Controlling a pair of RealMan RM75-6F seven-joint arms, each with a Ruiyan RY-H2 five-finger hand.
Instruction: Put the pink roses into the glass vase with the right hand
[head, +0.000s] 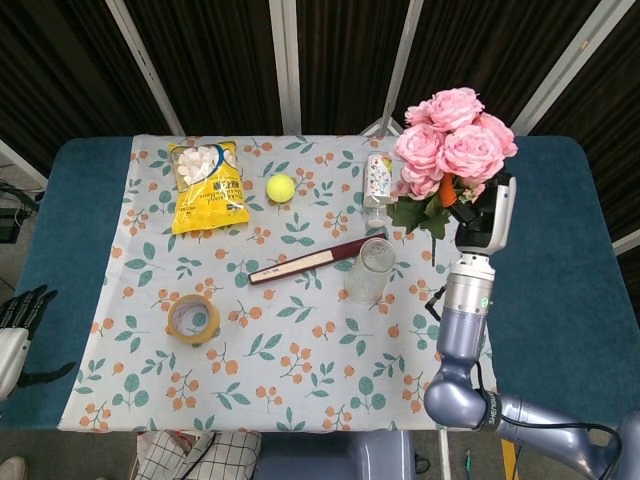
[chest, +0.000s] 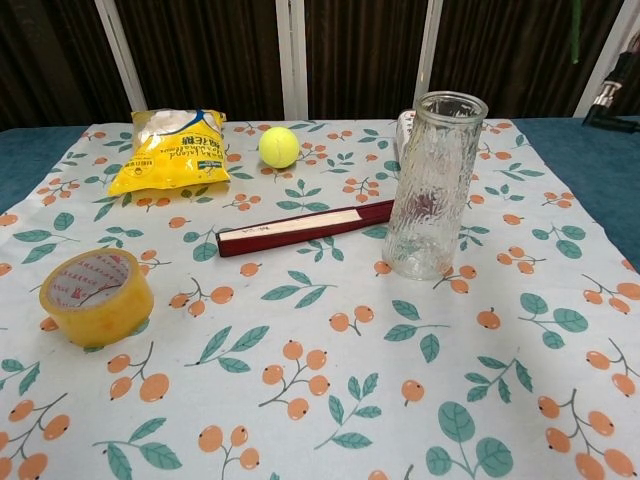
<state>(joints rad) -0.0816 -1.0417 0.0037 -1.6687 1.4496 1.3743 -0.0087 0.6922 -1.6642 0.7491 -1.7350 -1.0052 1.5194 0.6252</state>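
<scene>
My right hand (head: 476, 205) grips a bunch of pink roses (head: 450, 138) with green leaves and holds it in the air, right of and beyond the glass vase (head: 368, 268). The vase stands upright on the flowered cloth, tall and ribbed in the chest view (chest: 428, 186), with nothing in it. At the top right edge of the chest view only a dark bit of the right hand (chest: 612, 105) and a green stem (chest: 576, 30) show. My left hand (head: 14, 328) hovers over the table's left edge, fingers apart, holding nothing.
On the cloth lie a dark red closed fan (head: 305, 262), a yellow tape roll (head: 193, 318), a yellow snack bag (head: 208, 185), a tennis ball (head: 280, 187) and a small bottle (head: 377, 183) behind the vase. Blue table (head: 560, 300) borders the cloth.
</scene>
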